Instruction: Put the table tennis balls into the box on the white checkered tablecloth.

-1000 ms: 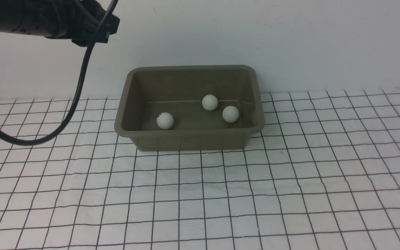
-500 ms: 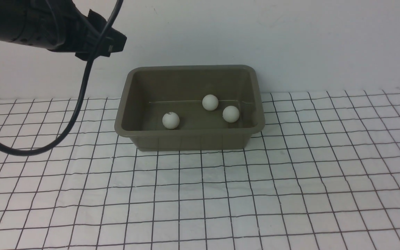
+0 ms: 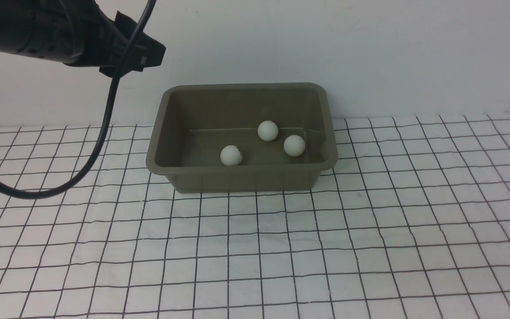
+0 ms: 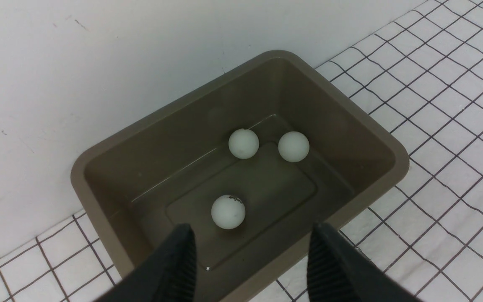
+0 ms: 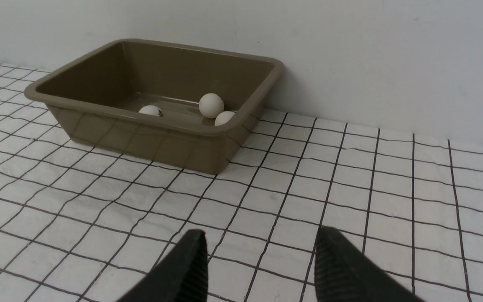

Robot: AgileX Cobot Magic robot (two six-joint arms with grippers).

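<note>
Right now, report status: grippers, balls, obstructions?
Left gripper open, empty, raised by box. Right gripper open, empty, over cloth. Three balls in box. Nothing in the way.

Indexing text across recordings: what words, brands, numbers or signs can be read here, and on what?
Lone ball: a small dark print near its edge, too small and blurred to read.
Far ball, right ball: no legible print.
Box, cloth: no text to be seen.
</note>
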